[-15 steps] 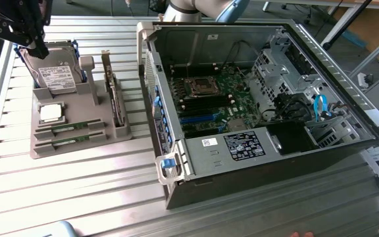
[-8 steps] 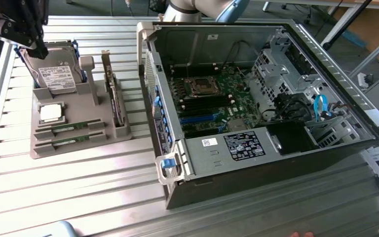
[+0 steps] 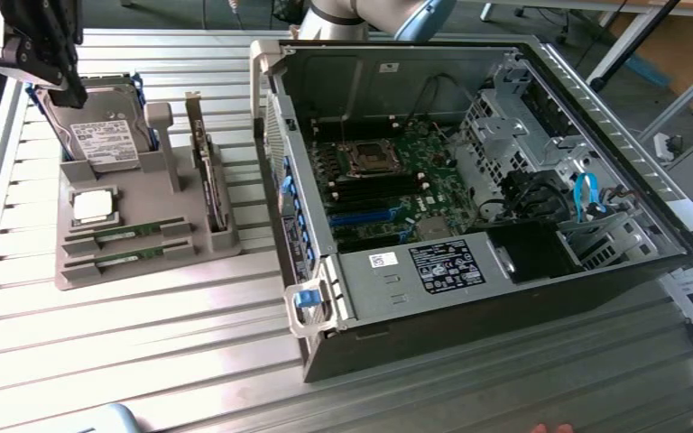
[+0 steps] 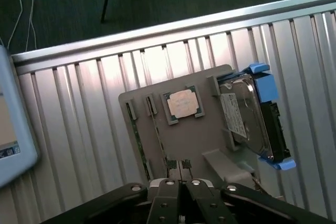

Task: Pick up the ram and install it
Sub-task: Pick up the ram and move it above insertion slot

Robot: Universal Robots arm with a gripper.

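While the jaws hang pressed together and empty beside the hard drive (image 3: 104, 137), the ram (image 3: 127, 233) lies just past the processor (image 3: 91, 206) from that drive, its length parallel to the drive's width.

Hard drive (image 3: 104, 135), processor (image 3: 91, 206), probably a card (image 3: 210, 180).

Green ram (image 3: 126, 233) sits slotted in gray holder (image 3: 142, 273).

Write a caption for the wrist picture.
Shut black gripper over grey tray holding thin green ram sticks, square silver processor, blue-framed hard drive.
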